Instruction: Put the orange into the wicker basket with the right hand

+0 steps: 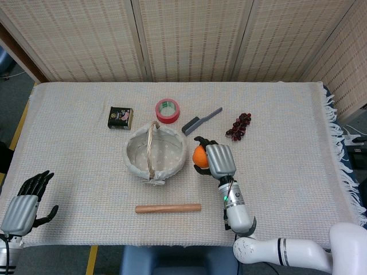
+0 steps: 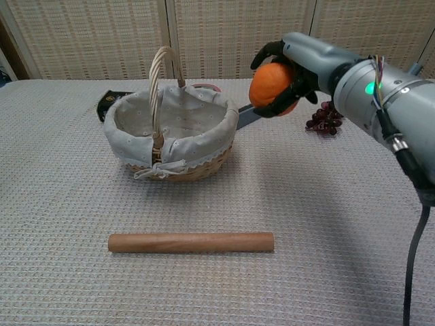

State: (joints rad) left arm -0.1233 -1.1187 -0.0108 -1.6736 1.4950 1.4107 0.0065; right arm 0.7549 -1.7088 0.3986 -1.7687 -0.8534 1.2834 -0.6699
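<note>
My right hand (image 1: 217, 160) (image 2: 299, 64) grips the orange (image 1: 199, 155) (image 2: 270, 85) and holds it in the air, just right of the wicker basket (image 1: 155, 153) (image 2: 170, 132). The basket has a pale cloth lining, an upright handle, and nothing visible inside. Far off at the table's near left corner, my left hand (image 1: 26, 200) rests with its fingers apart and holds nothing; the chest view does not show it.
A wooden rolling pin (image 1: 168, 208) (image 2: 191, 242) lies in front of the basket. Behind the basket sit a red tape roll (image 1: 167, 110), a dark small box (image 1: 120, 117) and a grey brush (image 1: 201, 121). Dark grapes (image 1: 238, 126) (image 2: 325, 119) lie behind my right hand.
</note>
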